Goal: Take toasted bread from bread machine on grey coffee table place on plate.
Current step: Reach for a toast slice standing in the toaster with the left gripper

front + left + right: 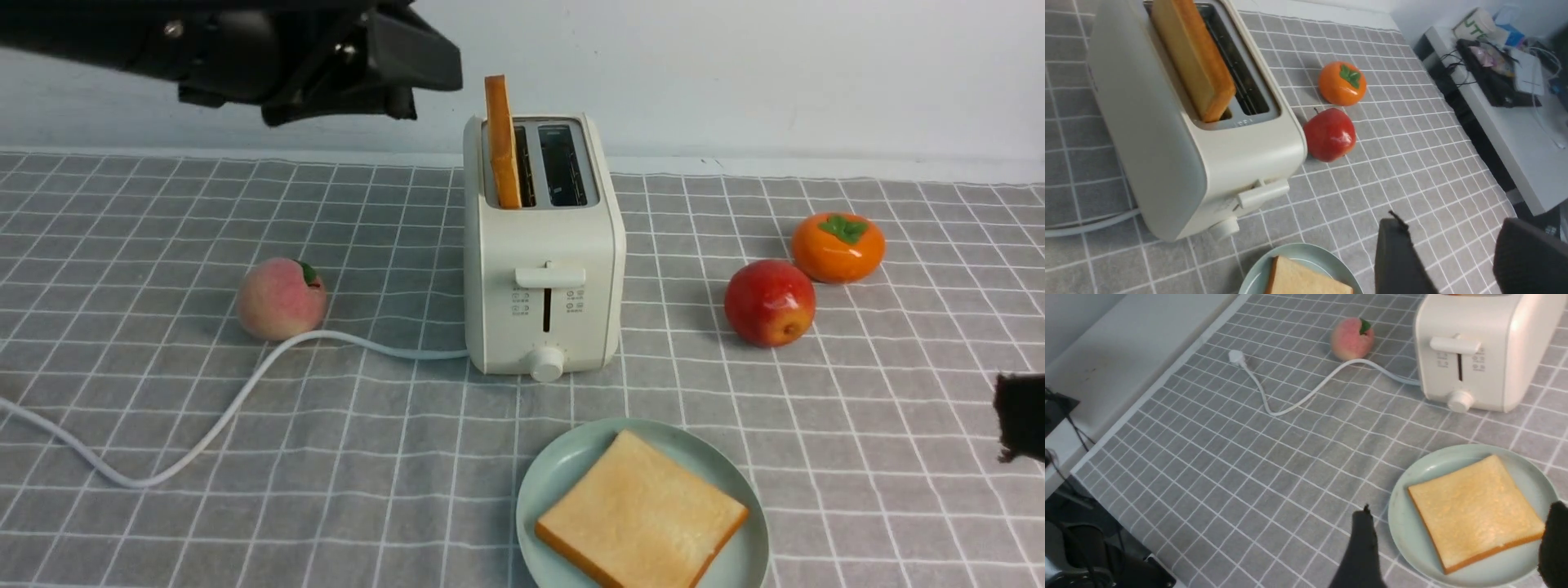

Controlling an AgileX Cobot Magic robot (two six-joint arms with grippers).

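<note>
The cream-white bread machine (543, 245) stands mid-table on the grey coffee table (245, 457). One toasted bread slice (502, 139) stands upright in its left slot (1192, 57); the other slot is empty. A second slice (641, 510) lies flat on the mint-green plate (555, 474) in front of the toaster. My left gripper (1457, 249) hangs high, up and left of the toaster (408, 61), open with only air between its fingers. My right gripper (1457, 543) is open and holds nothing. It shows at the right edge (1020, 416), apart from the plate (1404, 506).
A peach (280, 298) sits left of the toaster beside the white cord (204, 425), which trails to a loose plug (1236, 357). A red apple (769, 302) and an orange persimmon (838, 247) sit to the right. A cluttered white side desk (1515, 134) lies beyond the table's edge.
</note>
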